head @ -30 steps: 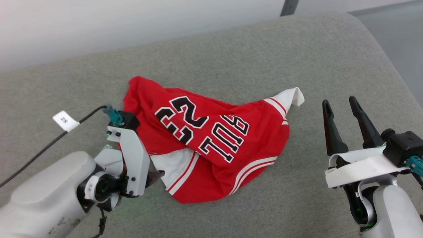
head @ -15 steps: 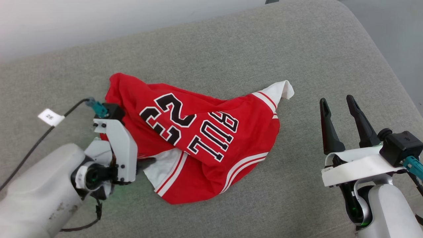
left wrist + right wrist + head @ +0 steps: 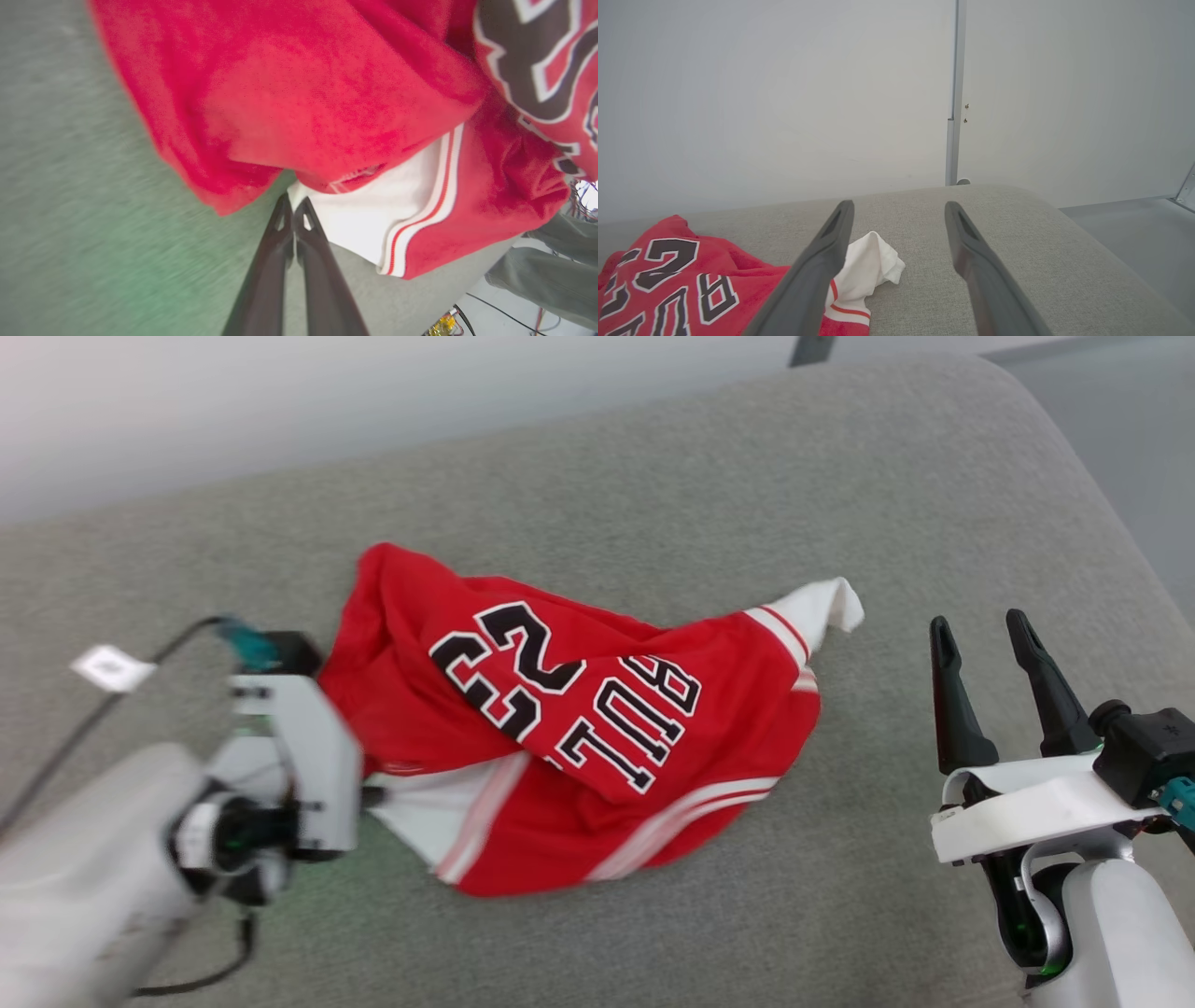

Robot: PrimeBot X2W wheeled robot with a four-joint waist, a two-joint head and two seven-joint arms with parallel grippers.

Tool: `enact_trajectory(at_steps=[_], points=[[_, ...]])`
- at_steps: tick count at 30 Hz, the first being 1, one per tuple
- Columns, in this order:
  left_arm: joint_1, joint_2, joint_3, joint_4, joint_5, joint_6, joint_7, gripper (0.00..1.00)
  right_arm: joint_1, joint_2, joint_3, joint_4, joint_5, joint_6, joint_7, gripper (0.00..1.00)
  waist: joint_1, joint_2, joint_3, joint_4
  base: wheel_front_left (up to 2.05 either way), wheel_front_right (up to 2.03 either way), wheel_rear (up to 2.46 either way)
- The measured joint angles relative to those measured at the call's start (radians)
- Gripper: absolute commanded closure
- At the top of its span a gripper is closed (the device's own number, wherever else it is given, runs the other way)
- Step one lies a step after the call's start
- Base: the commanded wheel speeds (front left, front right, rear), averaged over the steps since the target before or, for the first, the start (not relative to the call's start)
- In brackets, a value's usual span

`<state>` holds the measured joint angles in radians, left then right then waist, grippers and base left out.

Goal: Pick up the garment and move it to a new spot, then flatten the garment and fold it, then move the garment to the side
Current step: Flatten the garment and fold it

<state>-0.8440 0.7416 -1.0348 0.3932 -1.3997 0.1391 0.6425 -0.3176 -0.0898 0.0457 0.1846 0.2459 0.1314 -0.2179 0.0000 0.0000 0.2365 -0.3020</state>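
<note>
Two end effectors were in view. The left end effector (image 3: 293, 208) was clenched, its fingertips together against the corner of the white lining of the garment (image 3: 579, 728) (whether cloth was pinched between them could not be told). The right end effector (image 3: 977, 618) was released, fingers spread, standing apart from the garment's right side. The garment lay crumpled on the grey cushion (image 3: 653, 485), number 23 facing up.
</note>
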Motion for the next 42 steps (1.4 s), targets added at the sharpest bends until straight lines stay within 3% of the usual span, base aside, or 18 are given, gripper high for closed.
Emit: enact_trajectory(at_steps=[16,23,28,40,41,42], points=[[0.144,0.261,0.097,-0.193,-0.078,0.134,-0.089,1.00,0.043,-0.022,-0.018,-0.032,-0.009,0.000,0.058,0.00,0.0000,0.0000,-0.086,0.107,0.00,0.00,0.00],[0.260,0.324,0.106,-0.212,-0.125,0.174,-0.141,1.00,0.056,-0.031,-0.017,-0.045,-0.003,0.000,0.074,0.00,0.0000,0.0000,-0.114,0.133,0.00,0.00,0.00],[0.309,0.317,0.081,-0.160,-0.106,0.148,-0.184,1.00,0.059,-0.031,-0.015,-0.052,-0.002,0.000,0.082,0.00,0.0000,0.0000,-0.118,0.140,0.00,0.00,0.00],[0.362,0.204,0.052,-0.023,-0.107,0.062,-0.235,1.00,0.059,-0.042,-0.009,-0.044,0.007,0.000,0.086,0.00,0.0000,0.0000,-0.126,0.141,0.00,0.00,0.00],[0.363,0.200,0.052,-0.019,-0.106,0.054,-0.245,0.94,0.059,-0.044,-0.011,-0.044,0.007,0.000,0.087,0.00,0.0000,0.0000,-0.127,0.143,0.00,0.00,0.00],[0.365,0.195,0.054,-0.014,-0.106,0.051,-0.253,0.60,0.059,-0.044,-0.013,-0.044,0.007,0.000,0.087,0.00,0.0000,0.0000,-0.128,0.145,0.00,0.00,0.00]])
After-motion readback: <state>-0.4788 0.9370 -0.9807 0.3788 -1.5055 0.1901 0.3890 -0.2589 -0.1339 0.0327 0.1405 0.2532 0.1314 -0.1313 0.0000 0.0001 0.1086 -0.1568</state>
